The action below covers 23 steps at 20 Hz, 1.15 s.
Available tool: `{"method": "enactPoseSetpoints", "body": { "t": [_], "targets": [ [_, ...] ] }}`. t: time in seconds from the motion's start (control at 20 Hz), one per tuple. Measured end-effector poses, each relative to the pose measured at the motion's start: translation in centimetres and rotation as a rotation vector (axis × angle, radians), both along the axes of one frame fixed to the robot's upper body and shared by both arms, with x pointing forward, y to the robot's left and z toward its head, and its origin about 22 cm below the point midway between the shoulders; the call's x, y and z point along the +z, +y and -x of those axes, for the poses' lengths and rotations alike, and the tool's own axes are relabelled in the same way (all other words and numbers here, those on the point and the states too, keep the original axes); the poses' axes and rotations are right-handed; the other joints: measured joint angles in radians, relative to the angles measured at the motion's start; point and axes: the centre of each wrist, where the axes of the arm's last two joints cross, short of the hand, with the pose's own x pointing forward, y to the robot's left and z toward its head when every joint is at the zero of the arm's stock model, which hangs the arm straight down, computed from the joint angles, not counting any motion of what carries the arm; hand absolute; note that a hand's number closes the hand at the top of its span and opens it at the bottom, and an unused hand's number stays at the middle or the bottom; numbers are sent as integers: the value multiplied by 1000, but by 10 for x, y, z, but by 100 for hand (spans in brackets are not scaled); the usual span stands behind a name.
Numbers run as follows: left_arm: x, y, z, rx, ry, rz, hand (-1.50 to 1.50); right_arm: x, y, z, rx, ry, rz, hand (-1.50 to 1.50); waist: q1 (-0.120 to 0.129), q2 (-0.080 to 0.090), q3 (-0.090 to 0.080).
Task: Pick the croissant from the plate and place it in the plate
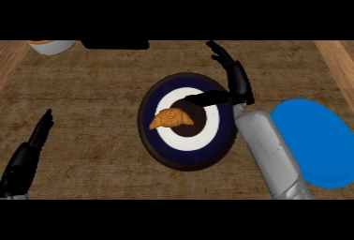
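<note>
The croissant sits on the ringed plate, the right hand spread open above it, and the blue plate waits.

We see a golden-brown croissant on a plate ringed like a target: dark brown in the middle, then white, then navy blue, with a dark brown rim. Beside it we have a second plate, plain bright blue all over. Our right hand is black above a light grey forearm, and our left hand is black too. The counter under everything is mottled brown with lighter wood-grain strips at its sides. At the top edge we spot a white bowl with an orange inside.
</note>
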Motion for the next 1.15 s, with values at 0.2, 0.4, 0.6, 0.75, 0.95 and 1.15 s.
{"method": "enactPoseSetpoints", "body": {
  "t": [0.2,0.4,0.6,0.75,0.95,1.15],
  "targets": [
    [1,-2,0,-1,0,3,0,-3,-42,-5,-75,12,-127,-150,-3,1,0],
    [2,-1,-4,3,-2,0,0,-10,-98,-5,-96,-9,-264,-150,-5,2,1],
    [0,-4,-5,-4,2,-1,0,-24,-153,-3,-97,-50,-337,-150,1,4,1],
    [1,-3,-3,-8,-5,3,0,-44,-184,6,-93,-83,-346,-150,5,5,1],
    [-1,-6,-8,-19,-5,3,0,-51,-225,11,-80,-119,-332,-150,10,7,1],
    [-3,-9,-4,-20,-9,1,0,-57,-255,17,-84,-121,-324,-150,17,9,2]
  ]
}}
